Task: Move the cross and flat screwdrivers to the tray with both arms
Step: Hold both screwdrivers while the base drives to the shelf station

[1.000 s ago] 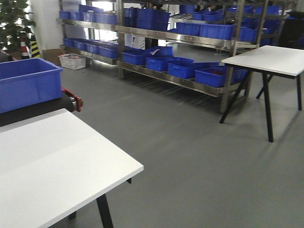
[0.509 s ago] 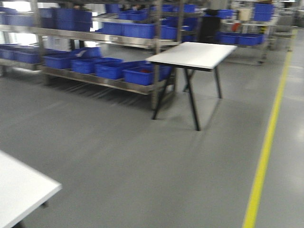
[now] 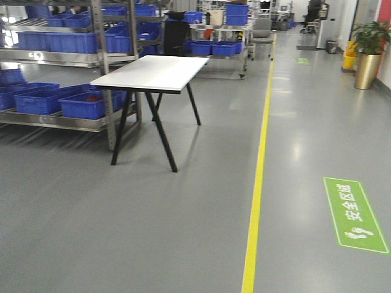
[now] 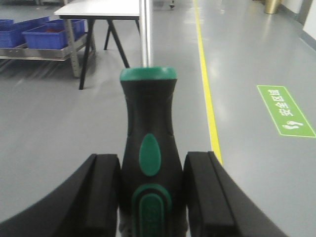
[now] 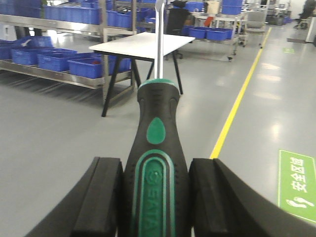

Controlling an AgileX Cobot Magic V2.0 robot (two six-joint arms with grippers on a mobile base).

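Observation:
In the left wrist view my left gripper [image 4: 153,192] is shut on a screwdriver [image 4: 149,148] with a black handle and green accents; its metal shaft runs up out of the frame. The right wrist view shows my right gripper [image 5: 155,197] shut on a second, similar screwdriver [image 5: 157,163], shaft also pointing up and forward. I cannot tell which one is cross and which flat, as both tips are out of view. The tray is out of view. Neither arm appears in the front view.
A white table [image 3: 153,73] on black legs stands ahead to the left. Behind it are metal shelves with blue bins [image 3: 46,101]. A yellow floor line [image 3: 259,171] runs forward, a green floor sign [image 3: 354,213] lies to its right, and a potted plant [image 3: 369,52] stands far right.
The front view has swung right: the near white table and blue bin have left the frame, the far table moved from right to left, and the yellow line and green sign came in.

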